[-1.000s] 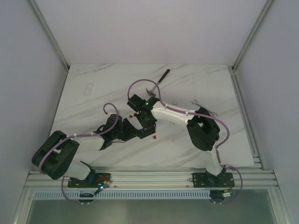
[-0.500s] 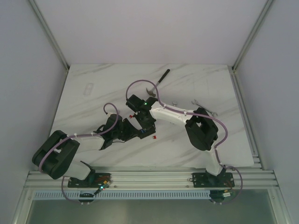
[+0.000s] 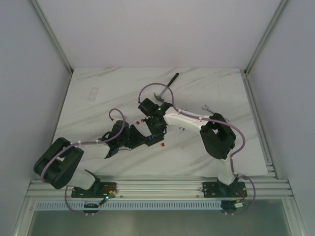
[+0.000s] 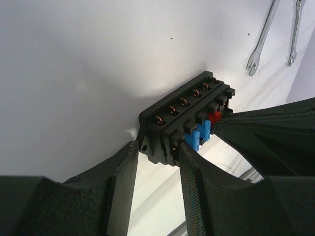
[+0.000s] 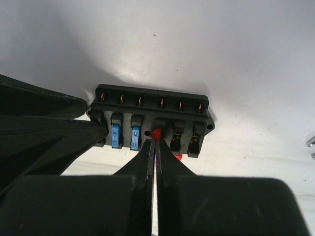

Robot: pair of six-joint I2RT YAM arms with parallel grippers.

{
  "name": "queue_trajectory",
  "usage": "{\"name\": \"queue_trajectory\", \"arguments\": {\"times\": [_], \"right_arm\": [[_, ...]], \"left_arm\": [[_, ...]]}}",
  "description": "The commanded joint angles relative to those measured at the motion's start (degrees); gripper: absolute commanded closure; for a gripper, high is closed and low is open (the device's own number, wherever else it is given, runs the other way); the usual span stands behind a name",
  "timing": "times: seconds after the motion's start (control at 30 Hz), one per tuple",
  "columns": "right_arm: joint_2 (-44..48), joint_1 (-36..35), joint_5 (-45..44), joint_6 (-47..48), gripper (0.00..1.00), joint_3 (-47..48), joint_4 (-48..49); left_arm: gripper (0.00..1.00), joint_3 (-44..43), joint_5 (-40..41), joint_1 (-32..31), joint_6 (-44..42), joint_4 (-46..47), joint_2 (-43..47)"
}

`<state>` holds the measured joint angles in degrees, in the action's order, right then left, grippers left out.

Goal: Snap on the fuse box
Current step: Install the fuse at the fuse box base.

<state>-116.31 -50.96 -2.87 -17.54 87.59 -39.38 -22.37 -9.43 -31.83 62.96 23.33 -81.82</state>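
**A:** Where do your grippers sit?

**B:** Nearest you, just below the middle of the top view, your left gripper [image 3: 142, 139] comes in from the lower left. Your right gripper [image 3: 156, 133] comes down from above. They meet over the white marble table [image 3: 98, 113].

**A:** What does your left one have?

**B:** In the left wrist view its fingers [image 4: 120, 177] are clamped on either side of the near end of the fuse box [image 4: 189, 118]. The box lies flat on the table at the centre of that frame and runs toward the upper right.

**A:** And your right?

**B:** In the right wrist view, at the bottom centre, its jaws are pinched almost together on a red fuse [image 5: 156, 133]. That fuse is at the fourth slot from the left in the box's front row. Two blue fuses [image 5: 116, 135] stand in the slots to its left, beside your left finger.

**A:** What lies beyond?

**B:** A loose red fuse [image 5: 178, 157] rests on the table just below the box's lower right corner. Another small red piece [image 3: 137, 121] lies just up and left of the grippers in the top view. Two wrenches [image 4: 263, 34] lie side by side in the upper right of the left wrist view, well apart from the box. Farthest off, above the centre of the top view, lies a black-handled tool [image 3: 170, 82], its handle pointing to the upper right.
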Motion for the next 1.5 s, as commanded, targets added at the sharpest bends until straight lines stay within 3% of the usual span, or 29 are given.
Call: {"name": "queue_trajectory", "arguments": {"times": [0.0,0.27,0.43,0.7,0.97,1.17,1.47], "right_arm": [[-16.83,1.48,-1.75,-1.13,1.00,-14.15,2.38],[-17.67,0.74,-3.70,-0.57,1.00,-12.34,-0.01],[-12.03,1.50,-6.23,-0.24,1.00,-12.81,-2.02],[-3.34,0.57,-2.79,1.78,1.00,-3.58,-1.63],[1.98,-0.20,1.02,2.33,0.82,2.04,0.19],[2.19,-0.52,1.45,2.18,0.77,2.72,0.76],[-0.17,-0.54,-1.50,0.85,0.84,1.90,-2.60]], "left_arm": [[0.52,2.69,3.65,-0.08,-0.86,-8.40,-1.72],[0.52,2.73,3.72,-0.07,-1.00,-8.77,-1.52],[0.52,2.37,3.82,-0.11,-1.12,-9.04,-1.75],[0.52,1.94,3.65,-0.08,-1.30,-9.18,-1.44],[0.52,1.73,3.59,-0.07,-1.50,-9.28,-1.46],[0.52,1.63,3.50,-0.07,-1.69,-9.25,-1.52],[0.52,1.56,3.46,-0.06,-1.79,-9.23,-1.91]]}}
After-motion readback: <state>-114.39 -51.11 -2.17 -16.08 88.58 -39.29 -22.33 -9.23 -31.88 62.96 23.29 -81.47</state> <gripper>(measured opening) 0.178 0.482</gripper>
